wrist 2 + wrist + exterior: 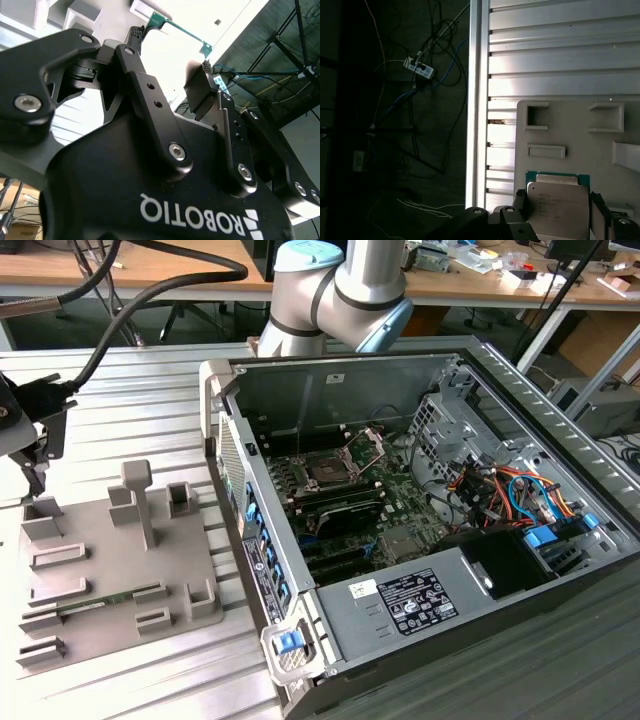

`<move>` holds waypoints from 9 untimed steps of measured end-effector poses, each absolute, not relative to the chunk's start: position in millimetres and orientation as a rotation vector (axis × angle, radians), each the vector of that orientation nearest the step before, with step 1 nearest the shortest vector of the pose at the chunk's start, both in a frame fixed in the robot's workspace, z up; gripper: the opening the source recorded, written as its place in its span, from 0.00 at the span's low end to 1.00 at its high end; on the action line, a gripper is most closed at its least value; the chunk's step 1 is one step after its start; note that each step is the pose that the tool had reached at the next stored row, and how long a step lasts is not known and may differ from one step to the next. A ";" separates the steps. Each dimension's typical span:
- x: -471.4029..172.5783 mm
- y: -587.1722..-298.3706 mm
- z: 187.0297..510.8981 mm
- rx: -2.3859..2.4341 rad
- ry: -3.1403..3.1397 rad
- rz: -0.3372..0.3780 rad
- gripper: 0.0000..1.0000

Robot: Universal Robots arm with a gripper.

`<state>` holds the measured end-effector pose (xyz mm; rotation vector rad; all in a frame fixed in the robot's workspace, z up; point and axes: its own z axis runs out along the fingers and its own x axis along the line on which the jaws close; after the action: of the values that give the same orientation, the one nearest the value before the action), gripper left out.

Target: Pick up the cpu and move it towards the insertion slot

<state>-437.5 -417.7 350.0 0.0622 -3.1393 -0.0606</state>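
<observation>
The cpu (pixel 556 212), a flat square chip with a silvery top and green rim, sits between my gripper's (pixel 557 197) two black fingers, which press against its opposite sides. In the second wrist view its green edge (pixel 180 29) spans the gap between the fingertips of the gripper (pixel 170 50). In the exterior view the gripper (pixel 35 468) hangs over the far corner of the grey tray (pixel 110 570) at the exterior view's left. The chip no longer rests on the tray. The insertion slot (pixel 328 470) lies in the open computer case, with its silver retention plate (pixel 368 445) hinged up.
The tray carries raised posts and pockets, and a thin green memory stick (pixel 100 600). The case wall (pixel 255 540) stands between tray and motherboard. Drive cages and orange and blue cables (pixel 510 490) fill the case at the exterior view's right. The arm's base (pixel 340 300) rises behind the case.
</observation>
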 end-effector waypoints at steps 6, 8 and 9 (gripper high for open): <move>-437.5 -417.7 353.4 0.062 -3.139 -0.061 0.55; -437.5 -417.7 354.4 0.062 -3.139 -0.060 0.55; -437.5 -417.7 355.0 0.062 -3.139 -0.060 0.55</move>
<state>-437.5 -417.7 355.0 0.0622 -3.1391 -0.0605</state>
